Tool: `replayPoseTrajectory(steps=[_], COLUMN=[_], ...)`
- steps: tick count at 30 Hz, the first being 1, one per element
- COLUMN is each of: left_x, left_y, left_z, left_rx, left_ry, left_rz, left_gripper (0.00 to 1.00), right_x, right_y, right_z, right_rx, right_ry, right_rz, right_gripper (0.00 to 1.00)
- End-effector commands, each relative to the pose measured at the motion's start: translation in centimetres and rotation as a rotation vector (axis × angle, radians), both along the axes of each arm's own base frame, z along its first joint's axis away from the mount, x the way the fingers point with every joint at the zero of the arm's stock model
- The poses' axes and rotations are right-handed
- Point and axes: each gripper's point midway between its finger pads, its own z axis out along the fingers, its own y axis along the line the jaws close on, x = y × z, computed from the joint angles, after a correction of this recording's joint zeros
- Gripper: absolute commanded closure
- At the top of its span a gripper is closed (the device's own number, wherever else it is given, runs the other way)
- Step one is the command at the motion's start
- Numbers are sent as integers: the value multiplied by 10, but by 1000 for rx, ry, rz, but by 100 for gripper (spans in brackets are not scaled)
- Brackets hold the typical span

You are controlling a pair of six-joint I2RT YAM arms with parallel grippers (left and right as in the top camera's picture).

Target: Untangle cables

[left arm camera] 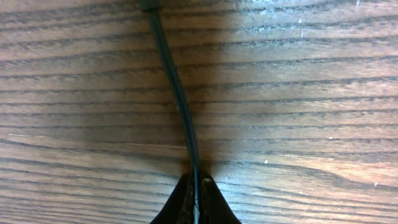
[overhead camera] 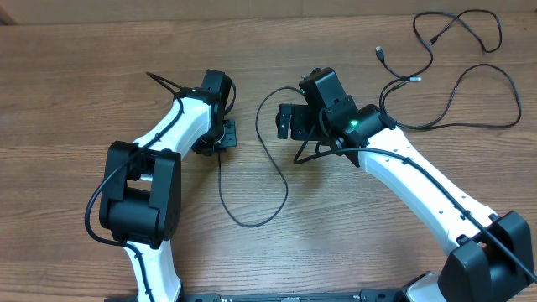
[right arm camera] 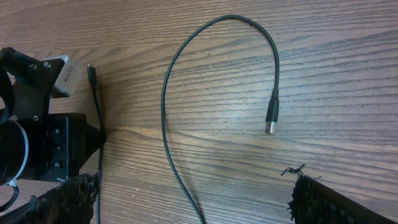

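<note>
One thin black cable (overhead camera: 252, 223) lies on the wooden table in a long loop between the two arms. My left gripper (overhead camera: 223, 134) is shut on one end of this cable (left arm camera: 180, 106), which runs up and away from the closed fingertips (left arm camera: 186, 199). My right gripper (overhead camera: 295, 138) hangs open over the loop's other end. Its padded fingers (right arm camera: 320, 202) stand wide apart with the cable (right arm camera: 166, 118) passing between them untouched. That end's silver-tipped plug (right arm camera: 272, 121) lies free on the wood. More cables (overhead camera: 457, 92) lie loose at the far right.
The left arm's gripper body (right arm camera: 43, 137) shows at the left of the right wrist view, with a short cable end and plug (right arm camera: 92, 73) sticking up past it. The loose strands at the far right reach close to the table's back edge (overhead camera: 470, 17).
</note>
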Motion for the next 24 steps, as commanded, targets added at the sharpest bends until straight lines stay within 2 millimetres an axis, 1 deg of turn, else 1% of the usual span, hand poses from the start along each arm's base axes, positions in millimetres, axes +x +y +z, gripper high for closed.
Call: replayPoseTrajectory(steps=[1, 6, 10, 15, 18, 21, 24], left_x=[-15, -16, -12, -2, 8, 13, 16], left_y=[-6, -33, -51, -63, -64, -66, -73], left_z=[-15, -9, 0, 18, 35, 49, 63], left_rx=[-55, -191, -246, -239, -230, -232, -257], left_ry=[63, 71, 50, 25, 4, -6, -15], left_rz=[5, -107, -230, -285, -287, -289, -297], left_gripper=[96, 96, 96, 96, 96, 96, 96], right_x=[4, 4, 4, 4, 4, 4, 4], right_y=[1, 1, 1, 1, 1, 1, 1], right_z=[5, 5, 6, 6, 5, 5, 6], right_rx=[14, 14, 14, 15, 13, 14, 14], right_ry=[-13, -13, -14, -14, -12, -13, -13], right_rz=[-3, -3, -3, -3, -3, -3, -3], right_gripper=[0, 0, 0, 0, 0, 0, 0])
